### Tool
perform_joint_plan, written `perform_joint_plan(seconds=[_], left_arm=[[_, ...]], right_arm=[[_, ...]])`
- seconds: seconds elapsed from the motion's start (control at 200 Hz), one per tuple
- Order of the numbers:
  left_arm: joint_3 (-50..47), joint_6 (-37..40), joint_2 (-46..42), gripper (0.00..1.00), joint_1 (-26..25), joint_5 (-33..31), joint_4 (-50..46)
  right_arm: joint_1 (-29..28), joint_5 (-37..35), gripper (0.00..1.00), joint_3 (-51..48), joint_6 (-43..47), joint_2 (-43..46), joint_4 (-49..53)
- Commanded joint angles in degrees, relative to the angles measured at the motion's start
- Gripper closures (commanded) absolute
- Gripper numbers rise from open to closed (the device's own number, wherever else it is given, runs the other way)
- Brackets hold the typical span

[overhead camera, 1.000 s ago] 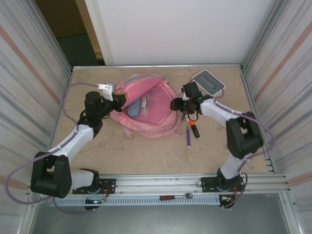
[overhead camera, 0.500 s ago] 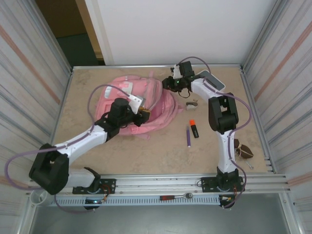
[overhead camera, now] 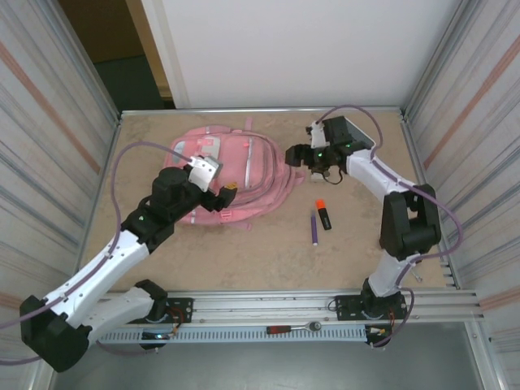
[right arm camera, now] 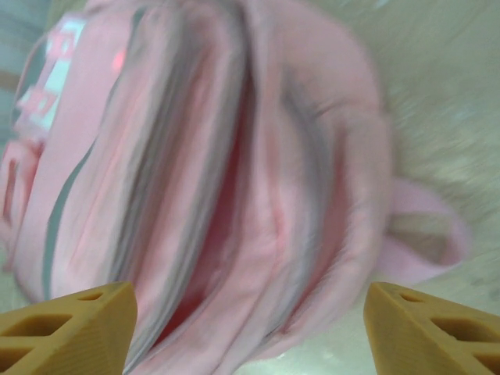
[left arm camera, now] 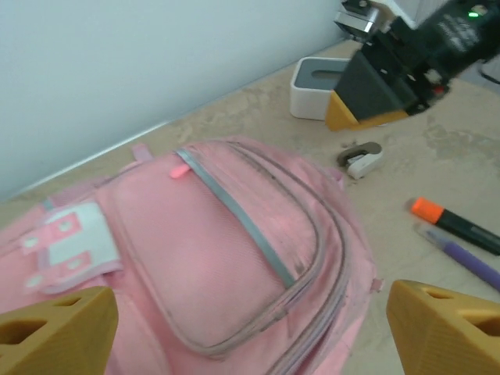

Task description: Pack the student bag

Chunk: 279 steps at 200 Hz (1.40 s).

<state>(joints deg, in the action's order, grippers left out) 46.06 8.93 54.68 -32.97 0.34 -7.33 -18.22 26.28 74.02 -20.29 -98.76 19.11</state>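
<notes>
The student bag (overhead camera: 231, 166) is a soft pink backpack lying front-up at the back middle of the table, its grey zip lines and white patch (left arm camera: 74, 238) facing up. My left gripper (overhead camera: 223, 197) hovers over the bag's near right edge. It stands wide open (left arm camera: 250, 336) with pink fabric below it and nothing held. My right gripper (overhead camera: 292, 156) is at the bag's right side, also open (right arm camera: 250, 328), looking down on the bag's folds (right arm camera: 258, 180) without gripping them. The left wrist view catches the right gripper's yellow fingertip (left arm camera: 363, 109).
An orange highlighter (overhead camera: 323, 213) and a purple pen (overhead camera: 314, 227) lie right of the bag. A small white-grey clip-like item (left arm camera: 361, 158) sits near them. A white-and-grey box (overhead camera: 351, 134) stands at the back right. A red-handled tool (overhead camera: 284, 329) lies on the front rail.
The bag, gaping open a second ago, now lies closed and flat. Both grippers have opened. The left moved to the bag's near right edge, the right is still moving beside it.
</notes>
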Motion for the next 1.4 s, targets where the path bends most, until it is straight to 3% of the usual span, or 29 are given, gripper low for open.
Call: perform_joint_plan(seconds=[0.0, 0.15, 0.371, 0.566, 0.746, 0.957, 1.142, 1.393], left_arm=[[3.2, 13.7, 2.1, 0.11, 1.0, -7.3, -10.0], [3.6, 29.4, 5.0, 0.11, 1.9, -15.2, -13.9], [-5.2, 47.3, 3.9, 0.09, 4.5, -14.1, -10.9], [-7.6, 52.4, 10.8, 0.10, 7.5, -16.0, -3.9], [-10.3, 51.3, 16.8, 0.14, 9.7, -10.0, 6.5], [-11.4, 50.2, 22.4, 0.37, 9.9, -6.5, 10.4], [-13.6, 46.7, 19.2, 0.62, 13.1, 1.9, 11.0], [-13.3, 42.0, 15.2, 0.97, 16.3, 10.8, 7.6]], right_arm=[[-4.9, -2.5, 0.22, -4.2, -1.0, 2.7, -3.6], [-10.2, -1.2, 0.21, -6.6, -5.5, 0.0, -9.5], [-9.3, -4.2, 0.31, -6.8, -9.0, -6.0, -13.4], [-5.3, -4.8, 0.51, 0.2, -9.6, -13.4, -13.8], [-4.5, -4.9, 0.59, 12.6, -4.5, -20.7, -5.9], [-4.4, -4.8, 0.51, 12.7, -1.1, -18.6, -3.9], [-5.3, -10.2, 0.40, 7.6, 4.0, -9.3, -3.4], [-15.7, -20.2, 0.33, -2.8, 14.7, 3.0, -6.5]])
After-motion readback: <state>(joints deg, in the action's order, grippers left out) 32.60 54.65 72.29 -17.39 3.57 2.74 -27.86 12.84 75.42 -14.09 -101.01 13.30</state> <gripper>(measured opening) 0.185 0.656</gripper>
